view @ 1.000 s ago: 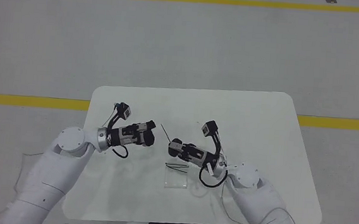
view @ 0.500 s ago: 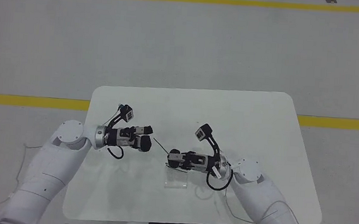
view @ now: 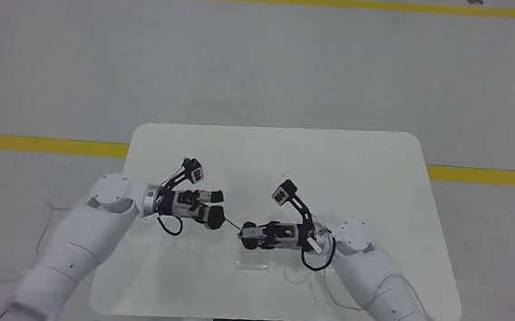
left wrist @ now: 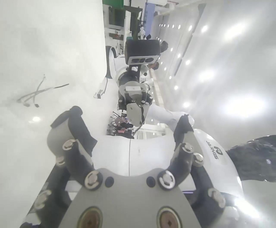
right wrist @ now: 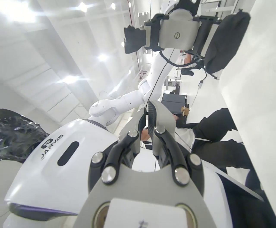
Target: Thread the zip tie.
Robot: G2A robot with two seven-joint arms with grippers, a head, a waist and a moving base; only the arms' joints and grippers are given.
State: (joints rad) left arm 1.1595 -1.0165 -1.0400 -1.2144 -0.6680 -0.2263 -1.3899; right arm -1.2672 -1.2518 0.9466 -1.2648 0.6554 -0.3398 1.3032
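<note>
Above the near middle of the table (view: 366,169), the right gripper (right wrist: 147,108) is pinched shut on the thin black zip tie (view: 232,224). The tie's free length points toward the left gripper (left wrist: 129,116), which faces it with fingers spread wide and empty. To thread well, I judge the left should first close on the loose end (so thin a strap will wobble), then keep it straight; which end carries the head I cannot tell. Spare ties (left wrist: 36,95) lie crossed on a clear tray (view: 251,260) near the grippers, where a low pass could snag them.
</note>
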